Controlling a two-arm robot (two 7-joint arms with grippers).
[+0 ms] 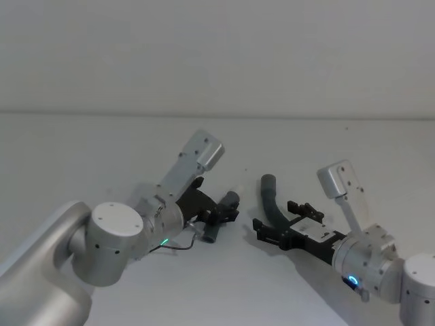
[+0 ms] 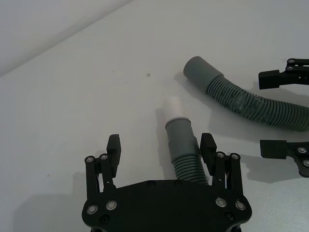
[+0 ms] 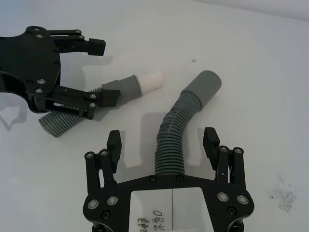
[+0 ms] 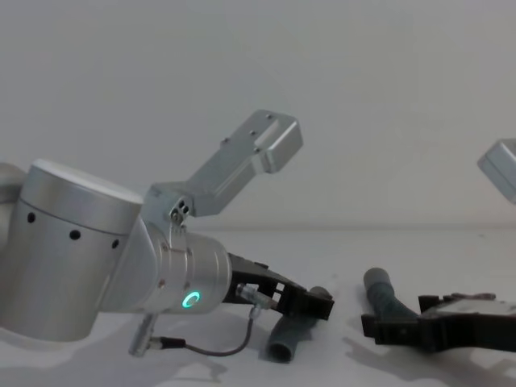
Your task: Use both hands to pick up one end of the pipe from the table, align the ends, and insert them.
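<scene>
Pipe: white-tipped piece (image 2: 179,140) and hollow-cuff piece (image 3: 192,99) lie on table (image 1: 102,149), mid-frame in head view. My left gripper (image 2: 161,145) and right gripper (image 3: 162,140) straddle one each, jaws apart. Grasp step, I reckon; next: close both, lift, align ends

The left arm (image 1: 115,234) comes in from lower left, its wrist angled forward and to the right, with the green ring (image 4: 191,301) lit. The left claw (image 1: 221,216) sits low over the table (image 1: 102,156), jaws spread wide. The right arm (image 1: 370,255) comes in from lower right, pointing left. The right claw (image 1: 275,217) is also low, jaws fully apart. The claws face each other, near but not touching.
</scene>
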